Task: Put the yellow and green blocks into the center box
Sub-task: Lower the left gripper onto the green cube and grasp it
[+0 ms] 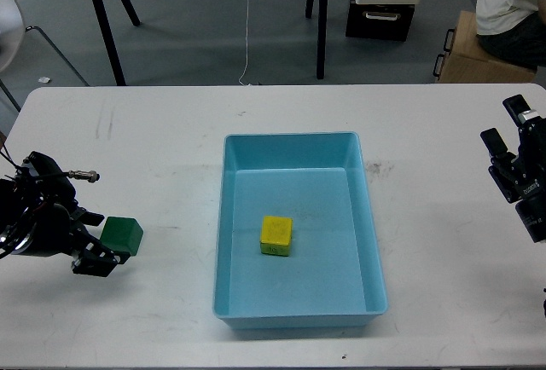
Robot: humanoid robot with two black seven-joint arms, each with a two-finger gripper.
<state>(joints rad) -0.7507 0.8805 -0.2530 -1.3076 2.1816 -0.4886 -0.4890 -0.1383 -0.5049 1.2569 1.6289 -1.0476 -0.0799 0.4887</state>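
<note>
Head view notes. Left gripper (101,240) low at worktop (171,148) left edge, fingers spread either side of green block (122,234), not visibly clamped; block sat on worktop, well left of blue box (368,242). Arm came in low, presumably for side grasp. Yellow block (275,236) already inside box, centre floor. Right gripper (509,142) raised at right edge, parted, empty.
</note>
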